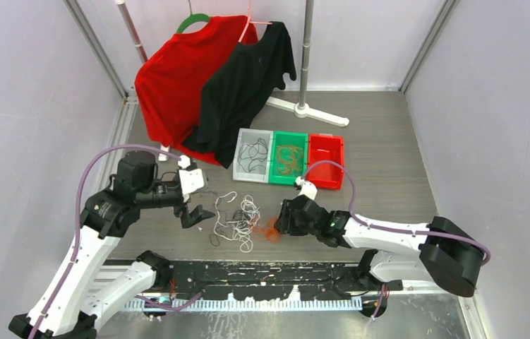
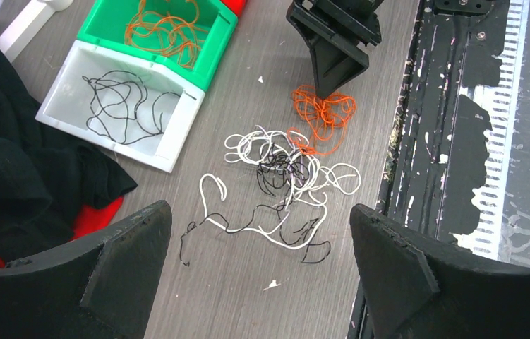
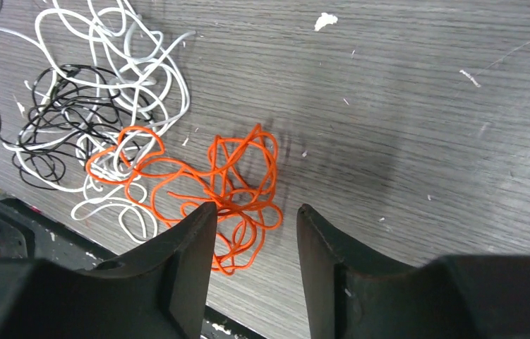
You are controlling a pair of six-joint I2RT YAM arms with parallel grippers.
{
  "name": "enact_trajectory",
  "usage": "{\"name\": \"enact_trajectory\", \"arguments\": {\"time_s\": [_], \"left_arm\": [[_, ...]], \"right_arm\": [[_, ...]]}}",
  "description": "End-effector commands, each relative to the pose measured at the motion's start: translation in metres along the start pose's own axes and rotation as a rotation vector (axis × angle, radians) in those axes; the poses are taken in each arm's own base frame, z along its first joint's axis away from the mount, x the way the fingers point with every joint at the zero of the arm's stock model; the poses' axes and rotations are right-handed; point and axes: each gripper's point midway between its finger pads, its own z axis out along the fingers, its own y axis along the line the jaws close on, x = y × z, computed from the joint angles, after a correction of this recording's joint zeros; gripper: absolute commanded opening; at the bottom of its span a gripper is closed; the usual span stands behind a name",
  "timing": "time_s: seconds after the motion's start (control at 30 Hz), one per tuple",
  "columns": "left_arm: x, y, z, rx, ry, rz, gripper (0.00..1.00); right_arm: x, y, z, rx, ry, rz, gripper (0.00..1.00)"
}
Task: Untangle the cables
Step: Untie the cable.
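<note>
The cables lie tangled on the table between the arms: a white cable [image 2: 248, 145] [image 3: 106, 42] and a black cable [image 2: 276, 173] [image 3: 71, 116] are knotted together, and an orange cable [image 2: 322, 113] [image 3: 237, 166] hooks their right side. My right gripper [image 3: 256, 207] [image 1: 278, 227] is low over the orange bunch with its jaws apart; some orange loops lie between them, and its left fingertip [image 3: 205, 212] touches a loop. My left gripper [image 2: 260, 207] [image 1: 195, 212] hovers wide open left of the tangle, holding nothing.
Behind the tangle stand a white bin [image 1: 243, 145] with a black cord, a green bin [image 1: 288, 134] with an orange cord, and a red bin [image 1: 325, 183]. A red shirt [image 1: 177, 70] and a black shirt [image 1: 248, 70] hang on a rack. The black rail [image 2: 431, 141] runs close beside the cables.
</note>
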Motion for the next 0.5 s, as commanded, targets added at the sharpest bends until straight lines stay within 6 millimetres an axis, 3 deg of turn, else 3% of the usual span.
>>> {"name": "enact_trajectory", "arguments": {"time_s": [0.0, 0.1, 0.3, 0.4, 0.47], "left_arm": [[-0.013, 0.001, -0.007, -0.014, -0.034, 0.041, 0.96], [-0.014, 0.000, -0.007, -0.014, -0.036, 0.041, 0.96], [-0.014, 0.000, -0.008, -0.016, -0.035, 0.043, 0.96], [-0.013, -0.001, -0.009, -0.014, -0.033, 0.041, 0.96], [-0.013, -0.003, -0.008, -0.006, -0.036, 0.039, 0.96]], "right_arm": [[-0.007, 0.006, 0.007, -0.004, -0.027, 0.046, 0.52], [-0.010, 0.011, 0.011, -0.019, -0.045, 0.072, 0.44], [-0.027, 0.019, 0.010, -0.038, -0.118, 0.102, 0.11], [-0.058, 0.029, -0.017, -0.084, -0.243, 0.085, 0.01], [-0.085, 0.039, -0.047, -0.138, -0.347, 0.081, 0.01]]}}
